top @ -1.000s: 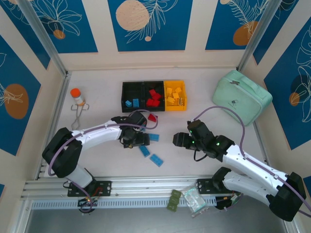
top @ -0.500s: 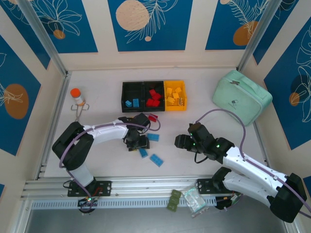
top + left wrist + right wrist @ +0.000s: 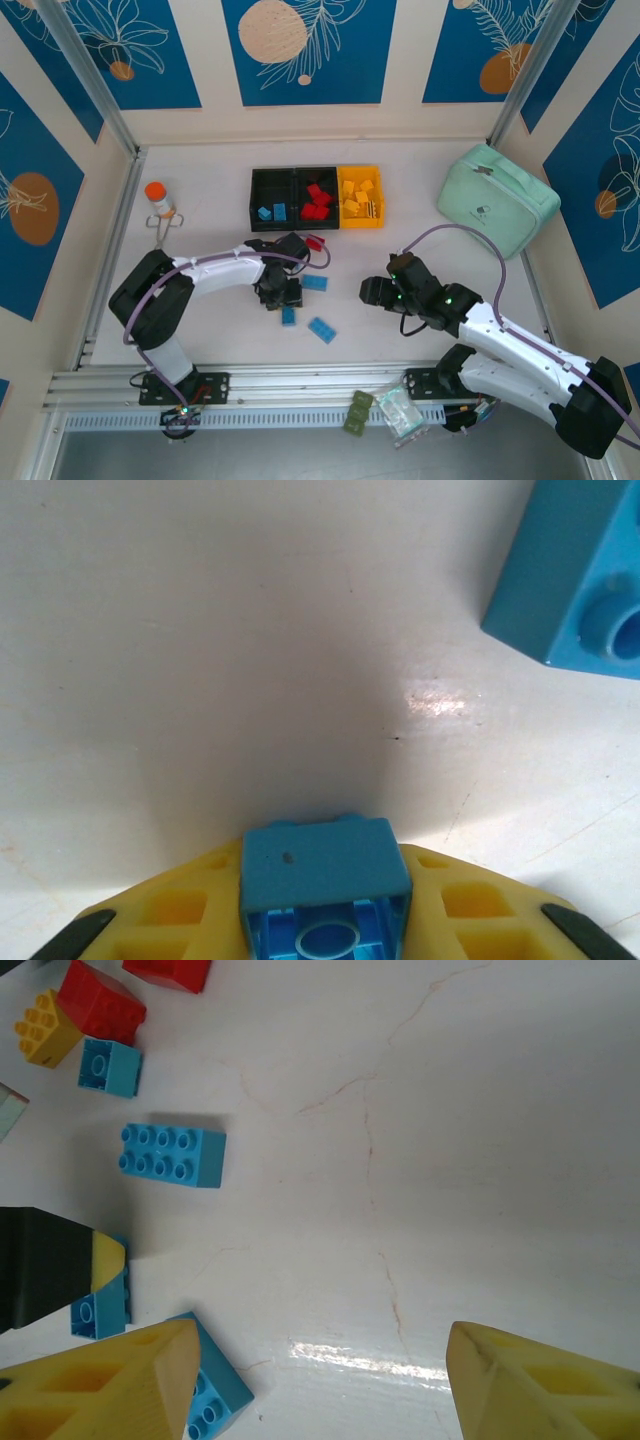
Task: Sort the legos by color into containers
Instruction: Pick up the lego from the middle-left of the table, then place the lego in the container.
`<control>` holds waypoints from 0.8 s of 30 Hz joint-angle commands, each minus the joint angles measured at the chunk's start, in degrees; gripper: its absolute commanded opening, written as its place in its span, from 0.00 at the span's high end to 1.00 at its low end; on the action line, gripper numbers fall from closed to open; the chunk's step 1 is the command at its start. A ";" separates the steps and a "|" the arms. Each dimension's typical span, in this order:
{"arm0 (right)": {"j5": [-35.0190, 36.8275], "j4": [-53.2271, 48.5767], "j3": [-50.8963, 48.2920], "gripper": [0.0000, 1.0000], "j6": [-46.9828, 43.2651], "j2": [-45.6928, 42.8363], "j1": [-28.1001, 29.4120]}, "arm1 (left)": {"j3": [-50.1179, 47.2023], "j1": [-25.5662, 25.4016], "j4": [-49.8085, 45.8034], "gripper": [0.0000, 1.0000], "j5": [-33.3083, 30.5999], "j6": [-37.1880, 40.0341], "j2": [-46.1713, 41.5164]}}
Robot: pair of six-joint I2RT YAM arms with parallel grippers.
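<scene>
Right tool (image 3: 320, 1385) spread wide, nothing between its fingers, over bare table (image 3: 480, 1110). Left tool (image 3: 325, 925) pinching small blue lego (image 3: 325, 865), down at the table surface. Oblong blue lego (image 3: 321, 329) lies loose just nearer than it, second blue lego (image 3: 315, 283) just beyond. Red lego (image 3: 314, 241) sits close in front of containers (image 3: 296, 172). Left bin holds blue, middle red, right yellow.

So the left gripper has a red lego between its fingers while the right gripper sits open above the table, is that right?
Not quite: the lego between the fingers of the left gripper is blue, not red, as the left wrist view shows. The right gripper does sit open above the table.
</scene>
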 commanded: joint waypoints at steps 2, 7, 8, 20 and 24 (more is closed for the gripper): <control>-3.21 3.41 -0.05 0.34 -2.04 0.35 0.45 | 1.71 1.81 1.07 0.74 -1.83 2.65 -2.32; -8.02 8.32 -0.19 0.34 -4.40 1.78 1.52 | 2.04 4.97 0.38 0.74 -3.05 4.38 -4.69; -8.60 9.12 -0.07 0.34 -4.79 2.15 1.77 | 2.25 5.66 0.21 0.74 -3.18 4.88 -5.11; -9.76 12.12 2.74 0.34 -7.06 7.34 3.13 | 9.07 13.73 -2.46 0.74 -5.67 9.93 -6.12; -8.86 11.86 4.68 0.34 -7.45 9.22 2.72 | 13.45 16.31 -2.83 0.74 -5.97 11.25 -4.59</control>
